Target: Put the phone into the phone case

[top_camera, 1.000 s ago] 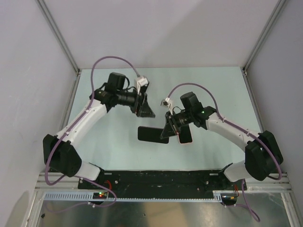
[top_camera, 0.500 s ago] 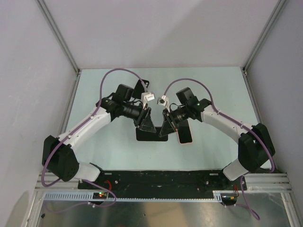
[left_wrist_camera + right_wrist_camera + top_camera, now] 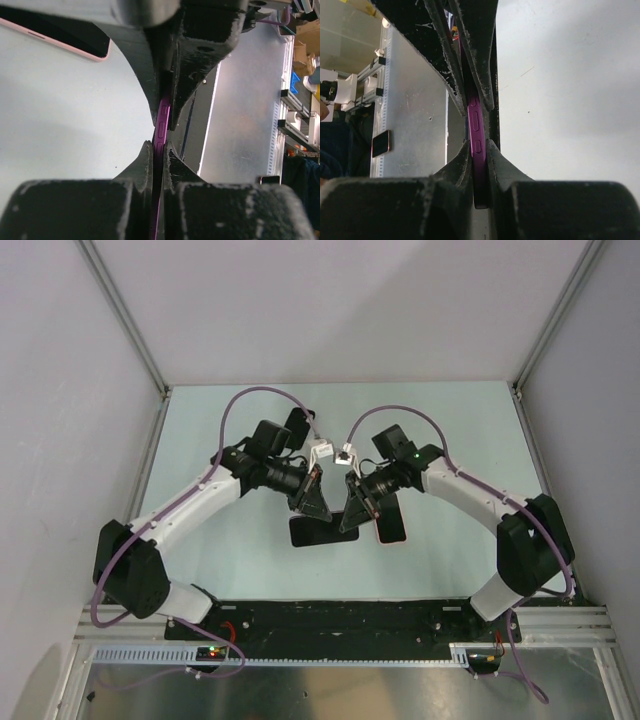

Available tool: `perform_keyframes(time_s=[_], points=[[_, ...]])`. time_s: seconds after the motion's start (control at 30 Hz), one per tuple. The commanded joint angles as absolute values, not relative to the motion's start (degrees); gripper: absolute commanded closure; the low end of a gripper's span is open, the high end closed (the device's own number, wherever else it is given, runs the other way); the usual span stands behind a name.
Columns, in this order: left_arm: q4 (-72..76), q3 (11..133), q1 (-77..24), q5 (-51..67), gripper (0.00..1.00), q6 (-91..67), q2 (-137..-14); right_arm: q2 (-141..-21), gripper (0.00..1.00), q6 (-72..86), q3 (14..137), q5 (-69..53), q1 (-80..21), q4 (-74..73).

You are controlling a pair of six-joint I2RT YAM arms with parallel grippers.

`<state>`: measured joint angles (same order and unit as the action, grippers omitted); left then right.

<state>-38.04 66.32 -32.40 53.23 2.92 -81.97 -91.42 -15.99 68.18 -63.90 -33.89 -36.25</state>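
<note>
Both of my end effectors are clamped on one thin flat slab with a purple edge, which I take to be the phone point(image 3: 318, 535). My left end effector point(image 3: 158, 147) has its fingers pressed in on either face, with only the purple rim showing in the slit between them. My right end effector point(image 3: 479, 145) grips it the same way from the opposite side, with two side buttons visible on the rim just above its fingertips. From overhead the two meet nearly tip to tip above the middle of the bench point(image 3: 450, 430). The phone's long axis runs left to right between them. It is lifted clear of the bench.

The other slab, dark with a pink rim, I take to be another phone, though I cannot be sure which piece is which. It lies flat just beside the phone on my right, partly under my right wrist. Its long axis runs near to far, crosswise to the phone's.

The black case lies beyond and to the left of both grips, and my left arm is nearer to it. As I judge it, the phone needs about a quarter turn before its outline lines up with the case, and only then can it go down into it
</note>
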Motion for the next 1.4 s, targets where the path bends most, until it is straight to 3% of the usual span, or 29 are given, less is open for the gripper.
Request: perform_keyframes(time_s=[0.0,0.13,0.23,0.37,0.5,0.63,0.77,1.0,1.37], points=[[-38.9,67.6,-34.4,53.8,0.99,1.3,-81.6,-90.8,0.86,-11.3,71.6,-63.3,-31.6,-30.2],[-37.7,67.9,-34.4,52.4,1.0,-0.2,-80.6,-90.9,0.34,-6.1,71.6,-60.2,-29.6,-26.2],[-34.5,67.9,-34.2,51.1,1.0,-3.1,-79.6,-91.2,0.17,-1.7,71.1,-58.5,-26.5,-22.4],[-26.0,66.8,-31.6,48.3,1.0,-11.1,-78.8,-89.4,0.12,8.2,67.8,-57.8,-21.1,-13.2],[-8.6,61.4,-27.2,42.9,1.0,-27.7,-76.7,-85.1,0.08,22.6,60.6,-51.9,-15.3,0.6],[16.7,51.1,-23.3,31.5,1.0,-50.2,-72.9,-81.2,0.04,37.9,51.7,-44.9,-14.1,12.6],[32.2,40.8,-22.6,18.9,1.0,-65.1,-70.1,-78.3,0.01,50.6,41.1,-38.4,-16.8,28.4],[42.0,29.7,-22.6,3.2,1.0,-78.9,-66.3,-84.5,0.01,61.0,39.1,-33.2,-24.6,42.5],[49.1,26.3,-22.8,4.1,1.0,-86.3,-68.2,-97.2,0.1,68.0,46.9,-40.6,-30.2,53.3]])
